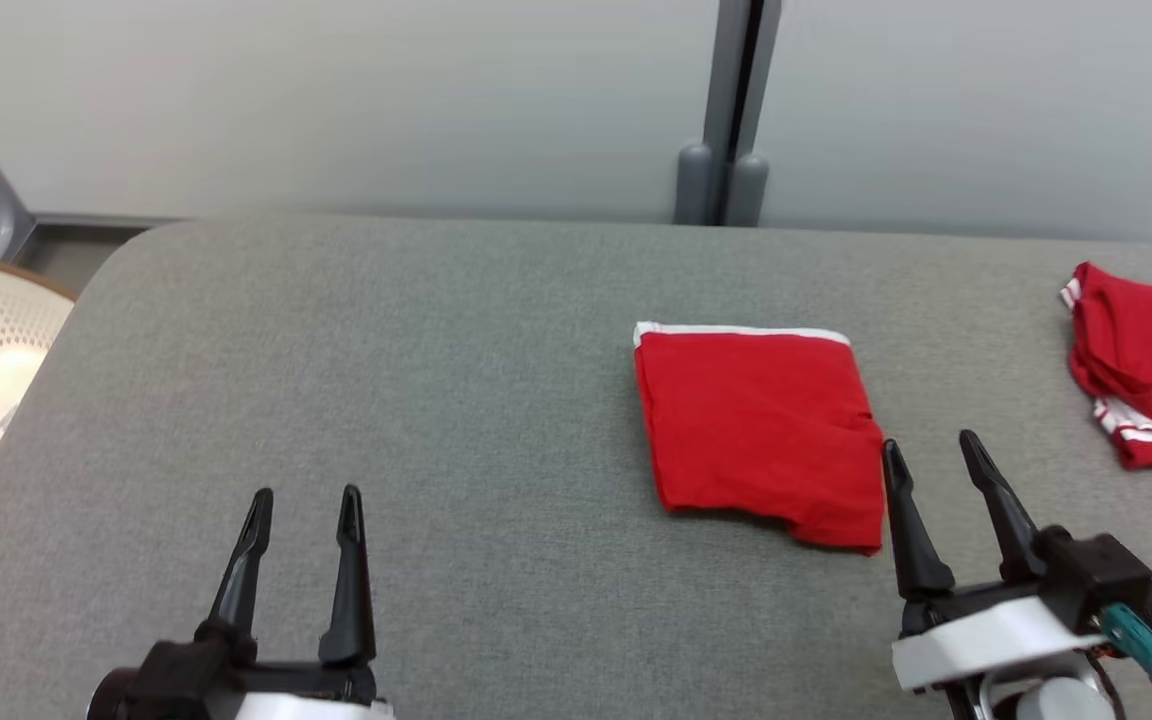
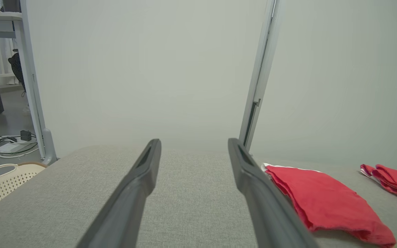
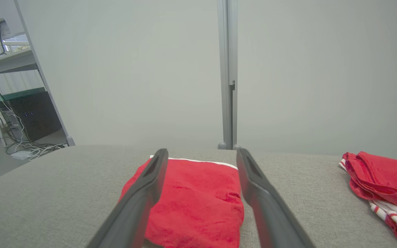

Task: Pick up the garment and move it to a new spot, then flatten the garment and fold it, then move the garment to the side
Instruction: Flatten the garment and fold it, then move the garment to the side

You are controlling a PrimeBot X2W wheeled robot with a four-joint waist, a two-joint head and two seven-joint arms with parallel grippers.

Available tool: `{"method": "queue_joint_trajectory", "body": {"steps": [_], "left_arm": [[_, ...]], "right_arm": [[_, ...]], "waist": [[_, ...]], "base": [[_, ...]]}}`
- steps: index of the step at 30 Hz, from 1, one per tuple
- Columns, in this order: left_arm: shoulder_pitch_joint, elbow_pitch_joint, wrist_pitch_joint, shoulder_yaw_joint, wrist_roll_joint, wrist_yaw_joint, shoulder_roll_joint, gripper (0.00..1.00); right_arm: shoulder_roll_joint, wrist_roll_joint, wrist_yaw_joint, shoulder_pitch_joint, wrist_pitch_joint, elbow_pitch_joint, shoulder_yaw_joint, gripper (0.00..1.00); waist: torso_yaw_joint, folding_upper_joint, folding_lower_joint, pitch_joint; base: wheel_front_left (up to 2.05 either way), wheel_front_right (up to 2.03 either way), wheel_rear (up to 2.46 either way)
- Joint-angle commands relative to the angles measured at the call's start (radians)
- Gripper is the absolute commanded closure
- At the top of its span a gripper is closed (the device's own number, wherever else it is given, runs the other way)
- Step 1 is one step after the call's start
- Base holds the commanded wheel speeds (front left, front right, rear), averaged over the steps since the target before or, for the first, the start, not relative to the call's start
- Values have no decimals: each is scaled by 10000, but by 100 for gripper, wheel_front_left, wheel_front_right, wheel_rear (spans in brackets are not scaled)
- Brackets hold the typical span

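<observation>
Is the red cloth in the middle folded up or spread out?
Folded. The red garment lies as a neat, compact rectangle on the grey table, with stacked layers showing along its edge.

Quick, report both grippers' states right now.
Left gripper: open, holding nothing.
Right gripper: open, holding nothing, beside the folded red garment.

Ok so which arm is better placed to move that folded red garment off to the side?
Probably the right. The right gripper stands open just beside the near right corner of the folded red garment; the left gripper, also open, sits well away to its left.
</observation>
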Motion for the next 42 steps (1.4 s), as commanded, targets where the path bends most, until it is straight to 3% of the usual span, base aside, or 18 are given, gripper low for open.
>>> {"method": "queue_joint_trajectory", "body": {"steps": [1, 5, 14, 42], "left_arm": [[81, -76, 3, 49, 99, -44, 32, 0], [595, -35, 3, 105, 329, -136, 35, 0], [1070, 853, 3, 124, 725, -423, 33, 0], [855, 735, 3, -122, 899, -383, 32, 0]], "right_arm": [[-36, 39, -17, 123, -10, -154, -71, 0], [-60, -84, -14, 951, -10, -788, -2, 0], [-66, -168, -14, 1820, -10, -727, 266, 0], [-47, -190, -14, 1522, -11, -370, 507, 0]], "waist": [[-242, -1, 0, -236], [-373, -1, 0, -432], [-632, -1, 0, -875], [-488, -1, 0, -579]], "base": [[0, 0, 0], [0, 0, 0], [0, 0, 0], [0, 0, 0]]}}
